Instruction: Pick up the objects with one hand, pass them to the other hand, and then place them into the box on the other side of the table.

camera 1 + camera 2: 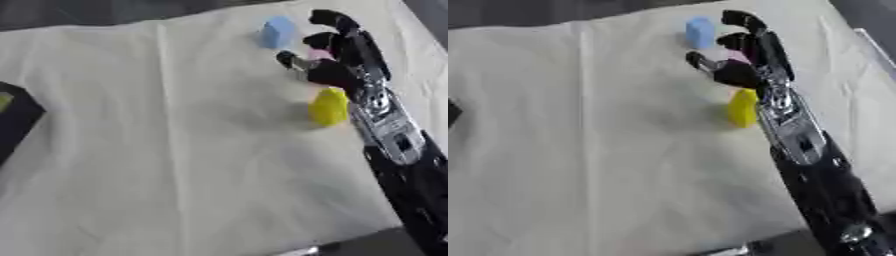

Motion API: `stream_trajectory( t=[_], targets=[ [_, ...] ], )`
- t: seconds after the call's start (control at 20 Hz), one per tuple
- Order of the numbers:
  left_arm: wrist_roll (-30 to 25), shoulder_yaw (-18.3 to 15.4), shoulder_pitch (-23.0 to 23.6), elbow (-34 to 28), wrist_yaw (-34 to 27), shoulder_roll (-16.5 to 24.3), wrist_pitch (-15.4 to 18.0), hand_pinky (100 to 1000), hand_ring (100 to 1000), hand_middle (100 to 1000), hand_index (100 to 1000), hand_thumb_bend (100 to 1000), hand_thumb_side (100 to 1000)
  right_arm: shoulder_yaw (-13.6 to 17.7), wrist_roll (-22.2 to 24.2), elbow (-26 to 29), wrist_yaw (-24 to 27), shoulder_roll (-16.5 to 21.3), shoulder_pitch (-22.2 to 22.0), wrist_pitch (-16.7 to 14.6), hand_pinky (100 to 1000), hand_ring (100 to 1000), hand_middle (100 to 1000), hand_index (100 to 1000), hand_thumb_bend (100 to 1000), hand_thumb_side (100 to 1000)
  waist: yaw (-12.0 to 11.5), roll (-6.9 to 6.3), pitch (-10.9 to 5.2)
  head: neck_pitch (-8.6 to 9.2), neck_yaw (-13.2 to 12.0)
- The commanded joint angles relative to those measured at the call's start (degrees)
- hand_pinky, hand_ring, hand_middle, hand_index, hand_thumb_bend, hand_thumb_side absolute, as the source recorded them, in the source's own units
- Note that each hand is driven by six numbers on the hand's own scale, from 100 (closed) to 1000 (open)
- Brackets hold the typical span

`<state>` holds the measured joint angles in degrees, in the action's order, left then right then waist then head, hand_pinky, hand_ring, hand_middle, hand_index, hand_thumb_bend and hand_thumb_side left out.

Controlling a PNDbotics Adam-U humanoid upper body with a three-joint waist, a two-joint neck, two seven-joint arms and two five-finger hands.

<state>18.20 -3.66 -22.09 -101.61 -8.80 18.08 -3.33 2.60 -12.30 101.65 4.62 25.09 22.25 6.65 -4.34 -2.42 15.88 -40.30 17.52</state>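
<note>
Pink object (319,54) sits below my open right hand (337,62) at the bench's (175,150) two o'clock; blue block (278,32), yellow piece (329,106) wait, handover and box (16,117) at nine o'clock pending.

Block (278,32) behind bottle (329,106) (box (13,117) — left)

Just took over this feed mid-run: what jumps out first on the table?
The right hand reaches in from the right, fingers open above a small pink object at the far right of the cream cloth. A light blue block sits just beyond it; a yellow object stands beside the forearm. A dark box shows at the left edge.
</note>
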Motion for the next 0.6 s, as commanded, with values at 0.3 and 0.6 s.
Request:
stream_trajectory(
  t=[0.3, 0.6],
  targets=[
    [0.29, -0.31, 0.21, -1.04, -0.27, 1.78, 0.15, 728, 811, 698, 790, 270, 743, 0.53, -0.17, 0.31, 2.36, 3.65, 1.31, -0.01, 784, 688, 799, 818, 696, 108, 0.61, -0.14, -1.90, 0.69, 1.09],
    [0.66, -0.62, 1.62, -1.15, -0.03, 2.62, 0.14, 728, 811, 698, 789, 268, 744, 0.44, 0.46, 0.09, 5.42, 7.35, 1.37, 0.21, 784, 696, 807, 820, 699, 109, 0.80, 0.00, -2.01, 0.51, 1.42]
  ],
)
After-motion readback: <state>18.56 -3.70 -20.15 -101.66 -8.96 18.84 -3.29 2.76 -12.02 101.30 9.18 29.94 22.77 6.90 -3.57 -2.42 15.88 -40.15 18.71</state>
